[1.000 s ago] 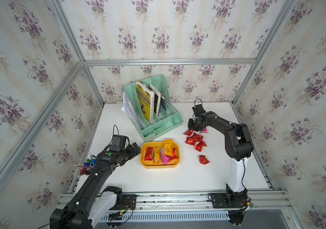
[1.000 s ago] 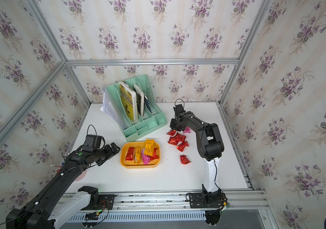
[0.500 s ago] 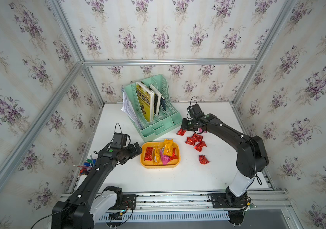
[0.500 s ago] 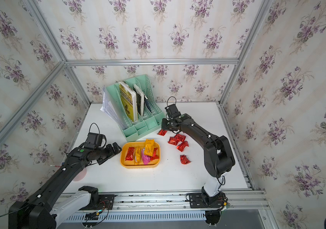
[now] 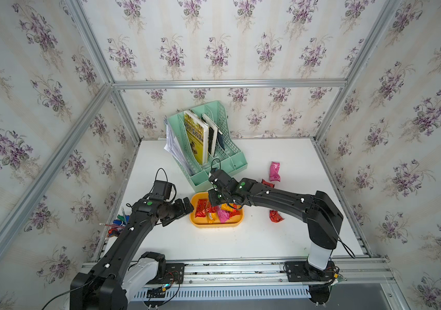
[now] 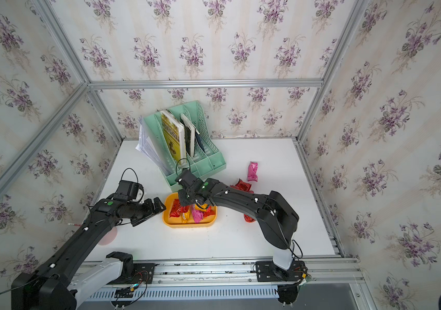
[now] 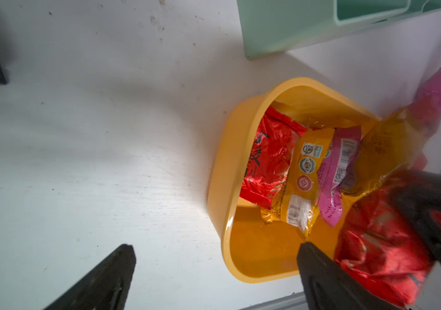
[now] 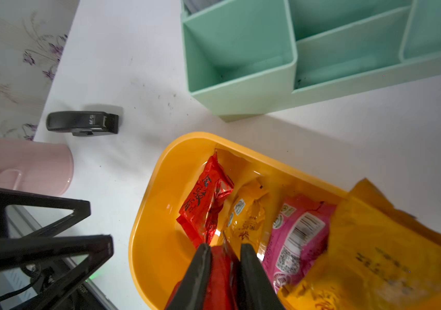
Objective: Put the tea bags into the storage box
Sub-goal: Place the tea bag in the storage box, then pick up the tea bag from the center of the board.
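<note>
The yellow-orange storage box [image 5: 214, 226] [image 6: 187, 224] sits at the table's middle front and holds red, orange and pink tea bags [image 8: 206, 204] [image 7: 265, 161]. My right gripper [image 5: 212, 200] [image 6: 184, 200] [image 8: 224, 245] hangs over the box, shut on a red tea bag [image 8: 220, 268] [image 7: 375, 241]. My left gripper [image 5: 180, 212] [image 6: 151, 212] [image 7: 216, 248] is open at the box's left end, holding nothing. A pink tea bag [image 5: 274, 171], a red one [image 5: 275, 216] and more red ones [image 6: 242, 185] lie on the table to the right.
A mint green file rack [image 5: 208, 145] with books stands just behind the box. A black stapler [image 8: 83, 123] and a pink cup [image 8: 20, 163] sit near the table's left edge, beside some pens [image 5: 117, 220]. Papered walls enclose three sides.
My right arm has swung left from the red bags on the table to above the box, carrying a red tea bag. The left arm has barely moved.
</note>
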`<control>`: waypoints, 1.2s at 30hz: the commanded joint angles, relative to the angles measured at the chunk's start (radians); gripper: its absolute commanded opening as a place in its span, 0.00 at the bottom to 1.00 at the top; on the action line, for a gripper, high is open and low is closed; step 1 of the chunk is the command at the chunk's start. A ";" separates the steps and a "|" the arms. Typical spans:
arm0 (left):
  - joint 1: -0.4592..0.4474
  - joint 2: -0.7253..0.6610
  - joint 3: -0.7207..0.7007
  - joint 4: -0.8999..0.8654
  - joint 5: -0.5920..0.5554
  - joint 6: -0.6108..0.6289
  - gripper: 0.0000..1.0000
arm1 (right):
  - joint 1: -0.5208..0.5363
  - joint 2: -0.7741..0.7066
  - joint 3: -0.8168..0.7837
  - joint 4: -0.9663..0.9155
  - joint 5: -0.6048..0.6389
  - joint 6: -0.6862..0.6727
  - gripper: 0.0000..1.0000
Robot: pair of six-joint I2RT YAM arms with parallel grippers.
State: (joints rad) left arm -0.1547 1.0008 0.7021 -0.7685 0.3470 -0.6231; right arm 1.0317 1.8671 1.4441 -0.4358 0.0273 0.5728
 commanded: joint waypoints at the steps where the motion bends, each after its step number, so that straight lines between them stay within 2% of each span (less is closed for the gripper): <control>1: 0.002 -0.033 -0.007 -0.050 0.031 0.024 0.99 | 0.033 0.050 0.041 0.008 0.025 -0.008 0.25; 3: 0.002 -0.053 -0.011 -0.058 0.030 0.021 0.99 | 0.041 0.088 0.071 0.001 0.022 -0.012 0.25; 6: 0.003 -0.073 -0.011 -0.071 0.030 0.019 0.99 | 0.045 0.127 0.115 -0.016 0.024 -0.011 0.33; 12: 0.002 -0.103 -0.006 -0.088 0.017 0.023 0.99 | 0.039 0.089 0.139 -0.033 0.106 -0.010 0.61; 18: 0.003 -0.099 0.008 -0.080 0.017 0.022 0.99 | -0.023 -0.006 0.109 -0.102 0.202 0.078 0.66; 22: 0.003 -0.064 0.027 -0.056 0.017 0.025 0.99 | -0.150 -0.133 -0.042 -0.087 0.182 0.192 0.66; 26: 0.003 -0.016 0.050 -0.025 0.019 0.021 0.99 | -0.301 -0.273 -0.216 -0.069 0.171 0.237 0.66; 30: 0.001 0.027 0.064 0.023 0.030 0.000 0.99 | -0.476 -0.394 -0.340 -0.054 0.135 0.194 0.66; 32: 0.001 0.050 0.071 0.049 0.032 -0.016 0.99 | -0.599 -0.434 -0.378 -0.050 0.112 0.156 0.71; 36: 0.001 0.088 0.076 0.094 0.033 -0.048 0.99 | -0.765 -0.442 -0.409 -0.022 0.035 0.061 0.80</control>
State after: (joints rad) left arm -0.1532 1.0729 0.7689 -0.7296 0.3714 -0.6403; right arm 0.3294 1.4254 1.0451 -0.4900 0.1371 0.7166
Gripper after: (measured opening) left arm 0.988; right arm 0.774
